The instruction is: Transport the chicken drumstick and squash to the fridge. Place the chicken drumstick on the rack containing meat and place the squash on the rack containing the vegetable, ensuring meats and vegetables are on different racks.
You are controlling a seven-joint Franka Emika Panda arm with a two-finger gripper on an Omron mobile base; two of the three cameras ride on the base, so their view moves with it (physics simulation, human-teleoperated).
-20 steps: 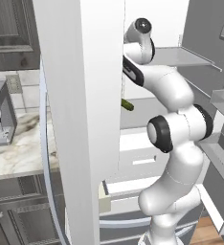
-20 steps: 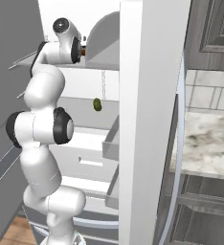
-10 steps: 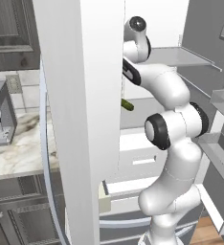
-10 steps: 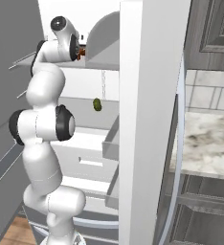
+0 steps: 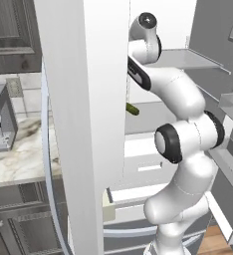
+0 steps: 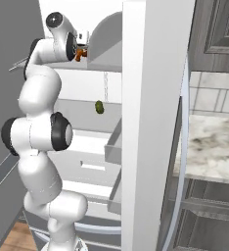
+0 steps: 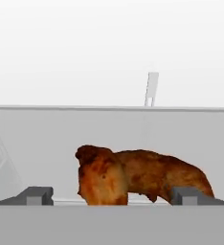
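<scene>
Left base view: white arm reaches up into the tall white-grey fridge point(image 5: 88, 99), hand up at the thin pale-grey upper shelf point(image 5: 188, 59), the rack meant for meat. Short stubby dark-green vegetable point(image 5: 132, 109) lies on the lower shelf, half hidden by the fridge wall. No squash to be seen here.

Right base view: two-finger gripper point(image 6: 81, 49) sits at the front edge of the upper shelf point(image 6: 106, 64), with a small orange-brown bit of meat point(image 6: 79, 55) right at its tips. Too small to tell which piece. Dark-green vegetable point(image 6: 100, 107) on the shelf below, well apart from the hand.

Hand view: two dark fingertips point(image 7: 35, 195) stand wide apart, spread on either side of the meat and not pinching it. Slim orange-to-reddish-brown chicken drumstick point(image 7: 102, 178) rests on the pale shelf point(image 7: 32, 143) between the tips, touching or overlapping a darker brown meat lump point(image 7: 169, 174) just behind it.

Judgement: drumstick half looks done, released on the meat rack beside the other meat. Left: pull the hand out, fetch the squash, put it on the lower shelf by the green vegetable.
</scene>
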